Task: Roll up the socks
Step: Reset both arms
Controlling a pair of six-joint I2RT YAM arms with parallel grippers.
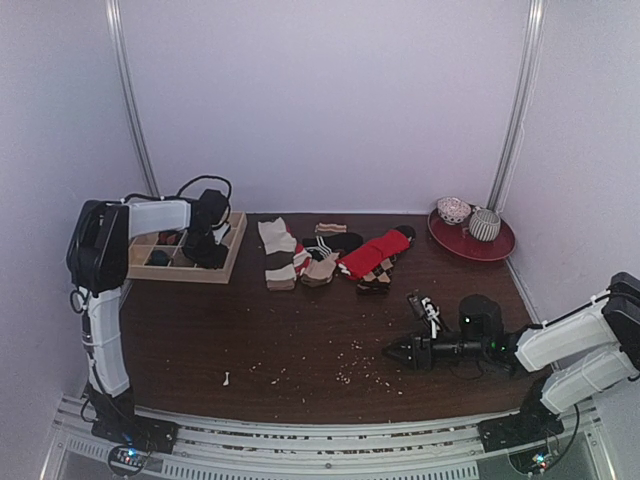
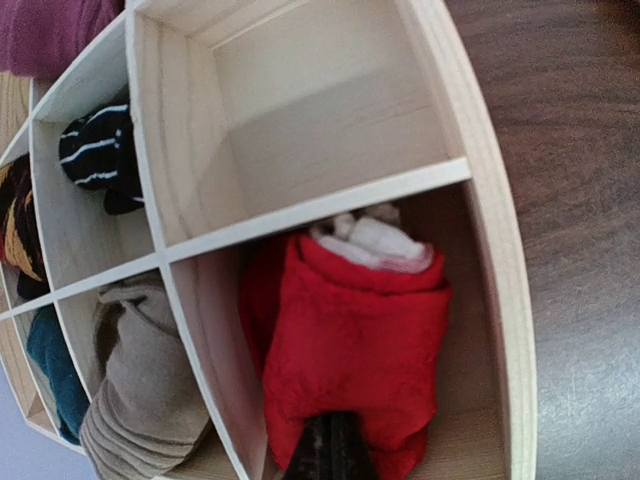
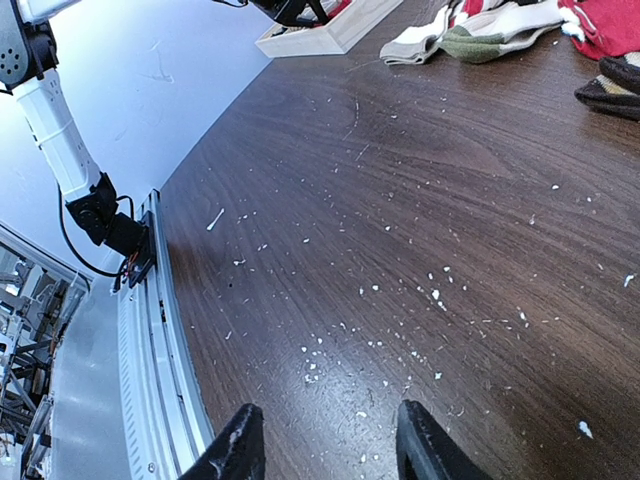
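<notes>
A rolled bundle of the socks, bright red with a cream end showing at its top, lies in the near right compartment of the wooden box. My left gripper reaches into that compartment with its dark fingers pressed together on the bundle's lower edge. In the top view the left gripper is over the box at the back left. The plain tan sock cannot be told apart inside the roll. My right gripper is open and empty, low over the bare table at the front right.
Other compartments hold a black-and-white striped roll, a grey-tan roll and a teal one. Loose socks and a red-and-checked pair lie mid-back. A red plate stands back right. Crumbs dot the table.
</notes>
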